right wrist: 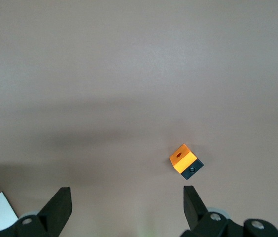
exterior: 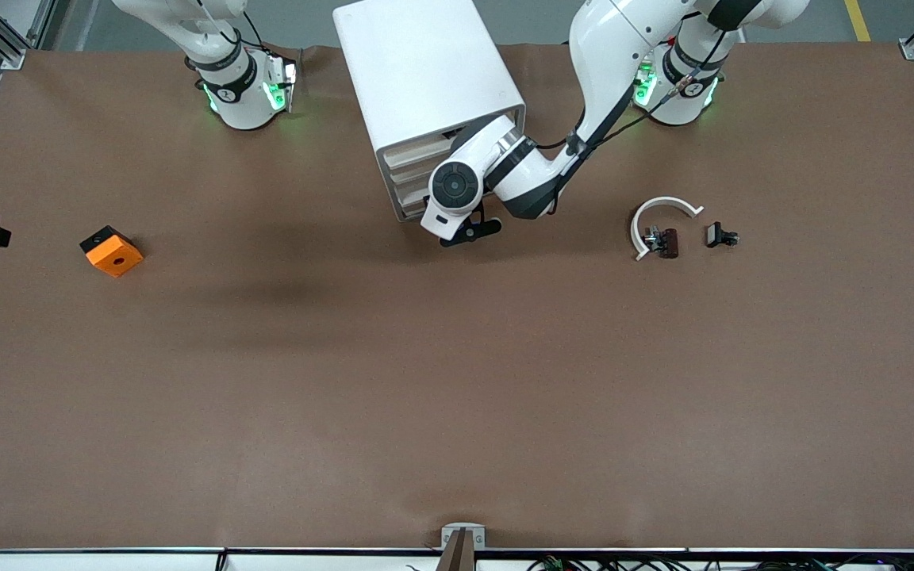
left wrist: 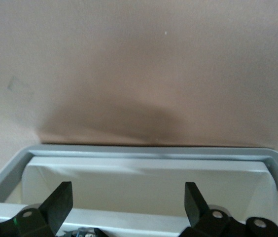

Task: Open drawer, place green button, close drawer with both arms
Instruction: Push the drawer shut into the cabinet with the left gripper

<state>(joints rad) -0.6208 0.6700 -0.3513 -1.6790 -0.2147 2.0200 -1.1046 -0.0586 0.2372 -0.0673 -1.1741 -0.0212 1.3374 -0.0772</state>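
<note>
We see the desk (exterior: 457, 396) with the cabinet (exterior: 425, 71) at its twelve o'clock. The left arm (exterior: 536, 170) reaches to the cabinet's front. The right arm (exterior: 219, 55) waits at eleven o'clock.

The drawer (left wrist: 149, 170) is still shut under the left gripper (left wrist: 129, 202), whose fingers are apart and hold nothing, so we judge the opening not yet done. The right gripper (right wrist: 127, 207) hangs over bare desk, fingers likewise apart.

An orange cube (exterior: 112, 251) lies at nine o'clock. The clip pieces (exterior: 720, 235) and their white band (exterior: 659, 208) lie at two o'clock.

We cannot surely find the button. A small dark shape (left wrist: 84, 231) by the drawer may be it. Opening the drawer, placing the button and closing the drawer are all left.
</note>
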